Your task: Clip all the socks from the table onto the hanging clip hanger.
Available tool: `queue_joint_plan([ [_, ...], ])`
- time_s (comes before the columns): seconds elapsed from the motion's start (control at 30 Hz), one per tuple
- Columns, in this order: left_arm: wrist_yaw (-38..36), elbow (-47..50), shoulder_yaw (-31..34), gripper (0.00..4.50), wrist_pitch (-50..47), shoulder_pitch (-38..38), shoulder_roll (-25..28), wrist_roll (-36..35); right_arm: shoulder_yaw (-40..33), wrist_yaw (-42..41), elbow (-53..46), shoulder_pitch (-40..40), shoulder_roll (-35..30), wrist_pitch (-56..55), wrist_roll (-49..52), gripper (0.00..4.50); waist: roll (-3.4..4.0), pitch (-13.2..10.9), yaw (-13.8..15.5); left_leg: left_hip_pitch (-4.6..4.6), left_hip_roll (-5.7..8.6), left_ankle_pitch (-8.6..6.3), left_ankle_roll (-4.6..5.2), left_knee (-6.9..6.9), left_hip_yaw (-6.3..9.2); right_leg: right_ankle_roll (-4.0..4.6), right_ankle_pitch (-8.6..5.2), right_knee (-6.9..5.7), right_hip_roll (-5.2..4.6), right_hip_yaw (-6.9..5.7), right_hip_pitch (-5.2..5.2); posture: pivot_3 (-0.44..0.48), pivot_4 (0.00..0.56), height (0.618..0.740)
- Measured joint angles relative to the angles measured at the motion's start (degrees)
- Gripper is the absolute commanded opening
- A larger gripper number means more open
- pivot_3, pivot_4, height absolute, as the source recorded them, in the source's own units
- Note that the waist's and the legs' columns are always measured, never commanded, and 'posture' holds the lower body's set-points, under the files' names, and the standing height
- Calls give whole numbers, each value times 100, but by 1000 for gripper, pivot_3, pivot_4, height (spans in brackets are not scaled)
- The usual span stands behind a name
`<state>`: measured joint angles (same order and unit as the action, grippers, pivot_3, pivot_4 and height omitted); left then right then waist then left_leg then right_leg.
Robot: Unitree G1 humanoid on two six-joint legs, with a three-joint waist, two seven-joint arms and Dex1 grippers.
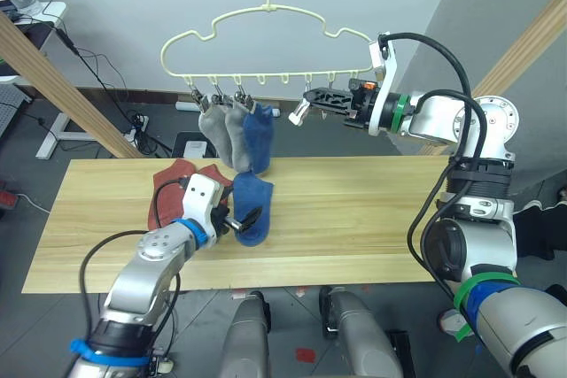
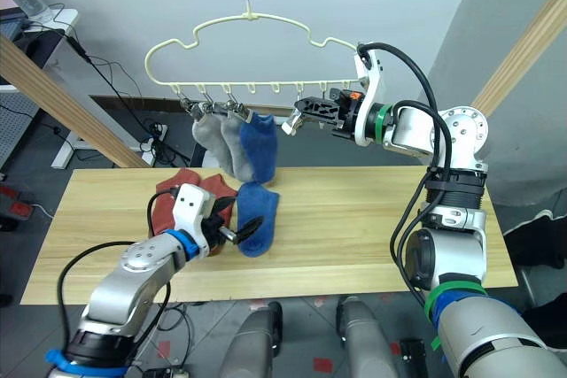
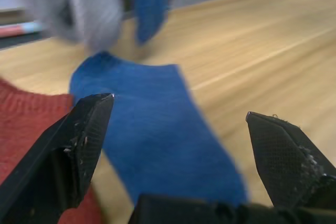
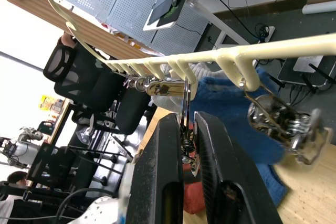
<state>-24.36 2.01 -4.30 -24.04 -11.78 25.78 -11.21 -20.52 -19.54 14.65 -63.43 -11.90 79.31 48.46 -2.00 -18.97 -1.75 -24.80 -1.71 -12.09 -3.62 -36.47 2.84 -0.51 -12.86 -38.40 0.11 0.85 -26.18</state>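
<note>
The pale-yellow clip hanger hangs above the table's far edge. Two grey socks and one blue sock are clipped to its left side. A second blue sock lies flat on the table, with two rust-red socks to its left. My left gripper is open low over that blue sock, one finger on each side of it. My right gripper is raised at the hanger's row of clips and is shut on a metal clip right of the middle.
Slanted wooden poles of a frame stand at the left and right. Cables and a power strip lie on the floor behind the table. The table's right half is bare wood.
</note>
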Motion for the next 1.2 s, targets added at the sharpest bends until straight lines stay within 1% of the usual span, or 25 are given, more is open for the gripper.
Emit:
queue_joint_plan([
  [0.07,260,-456,-144,4500,102,-172,-314,271,57,36,-107,4,11,4,-7,368,0,0,-19,-3,-1,-2,4,0,-3,-1,1,9,-1,2,0,-5,341,740],
  [0.17,502,-823,-210,4500,173,-404,-559,523,0,101,-127,5,84,55,10,368,0,0,-26,-3,-6,-4,7,8,-2,0,2,13,0,0,-1,-5,341,740],
  [0.27,603,-1142,-211,4500,269,-649,-701,646,-33,120,-202,6,98,136,21,368,0,0,-18,-3,-4,-4,7,14,-1,21,14,19,-3,-2,0,-23,338,740],
  [0.33,722,-1656,-248,4500,371,-966,-756,857,-59,143,-218,6,108,160,29,368,0,0,-16,-4,-3,-4,7,13,-1,18,15,22,-2,-4,1,-31,334,740],
  [0.43,765,-2093,-282,4500,538,-1322,-755,1077,-72,198,-278,6,109,214,37,368,0,0,-24,-4,0,-4,7,13,-5,15,16,25,-3,-1,4,-43,331,740],
  [0.6,606,-2221,-394,4500,518,-1454,-771,1236,-100,302,-379,6,112,303,61,368,1,1,-25,-2,0,-4,8,14,-5,19,18,25,-5,-2,5,-53,327,740],
  [0.73,422,-2158,-407,4500,453,-1419,-776,1239,-135,351,-445,6,112,350,64,368,2,2,-28,0,1,-4,8,13,-6,14,17,24,-5,-1,7,-53,325,740],
  [0.87,296,-2032,-407,3683,415,-1318,-803,1232,-141,367,-455,6,118,364,64,342,2,3,-30,0,-1,-4,8,13,-6,15,17,24,-5,-2,7,-51,326,740],
  [0.9,252,-2000,-406,3329,391,-1299,-804,1231,-141,367,-455,6,121,364,64,342,2,3,-32,0,0,-4,8,13,-6,15,17,23,-5,-1,7,-51,326,740],
  [1.1,113,-1610,-372,1609,139,-1037,-793,1213,-139,367,-457,6,137,352,64,342,3,3,-60,1,0,-4,8,13,-4,14,17,22,-5,-2,7,-43,328,740],
  [1.2,111,-1587,-336,1113,67,-1039,-785,1218,-139,367,-456,6,138,346,63,342,3,3,-61,2,0,-4,9,12,-5,11,15,20,-5,-1,8,-43,330,740],
])
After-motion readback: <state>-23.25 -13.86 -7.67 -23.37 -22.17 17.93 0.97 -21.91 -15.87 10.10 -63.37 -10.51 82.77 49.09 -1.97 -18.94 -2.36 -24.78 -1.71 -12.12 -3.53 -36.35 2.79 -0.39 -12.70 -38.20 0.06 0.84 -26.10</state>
